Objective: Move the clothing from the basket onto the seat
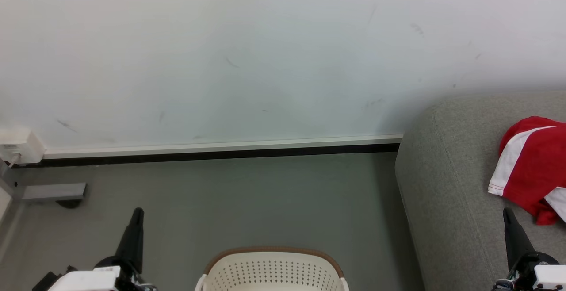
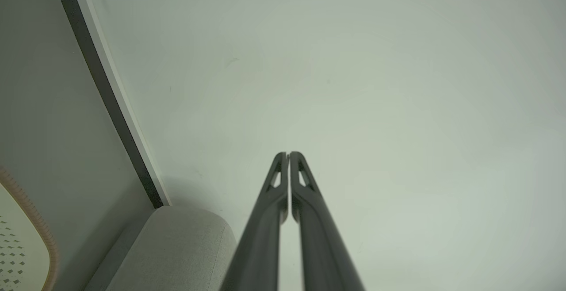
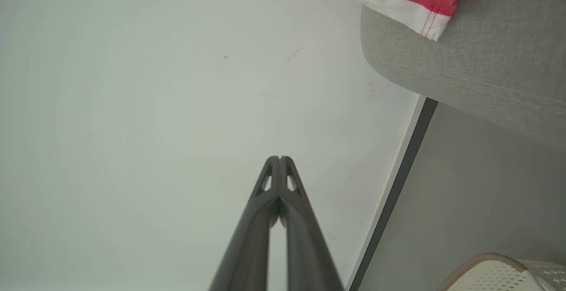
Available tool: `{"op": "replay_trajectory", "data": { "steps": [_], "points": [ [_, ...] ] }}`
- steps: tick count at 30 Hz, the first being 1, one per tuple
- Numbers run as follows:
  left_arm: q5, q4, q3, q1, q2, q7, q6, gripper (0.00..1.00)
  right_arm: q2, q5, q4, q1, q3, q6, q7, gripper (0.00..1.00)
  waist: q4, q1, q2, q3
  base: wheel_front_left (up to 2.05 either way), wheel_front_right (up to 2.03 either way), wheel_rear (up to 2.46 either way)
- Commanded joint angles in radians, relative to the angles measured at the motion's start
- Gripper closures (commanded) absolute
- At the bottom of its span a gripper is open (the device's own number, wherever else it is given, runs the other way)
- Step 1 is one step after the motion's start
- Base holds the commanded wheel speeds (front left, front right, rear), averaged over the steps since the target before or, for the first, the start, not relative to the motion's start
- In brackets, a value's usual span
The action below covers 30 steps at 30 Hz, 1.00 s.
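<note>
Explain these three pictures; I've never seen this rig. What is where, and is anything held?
The wide picture is from the robot's head, looking down. Its two arms end in dark two-fingered claws: left claw lower left, right claw lower right. The other two pictures look along each claw from its wrist; both are shut and hold nothing. The basket stands on the floor between them; its inside is hidden. A red garment lies on the grey sofa at the right.
</note>
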Motion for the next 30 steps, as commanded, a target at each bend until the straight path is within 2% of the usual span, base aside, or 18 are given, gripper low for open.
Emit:
{"op": "replay_trajectory", "data": {
  "steps": [1,30],
  "points": [
    [-0.014,-0.004,0.002,-0.008,0.007,0.005,-0.005,1.0,0.002,-0.006,0.002,-0.012,-0.005,-0.002,0.0,1.0,0.0,0.0,0.0,0.0,0.0,0.0,0.0],
    [-0.014,-0.004,0.002,-0.008,0.007,0.004,-0.005,1.0,0.004,-0.008,0.002,-0.012,-0.007,-0.002,0.002,1.0,0.0,0.0,0.0,0.0,0.0,0.0,0.0]
  ]
}}
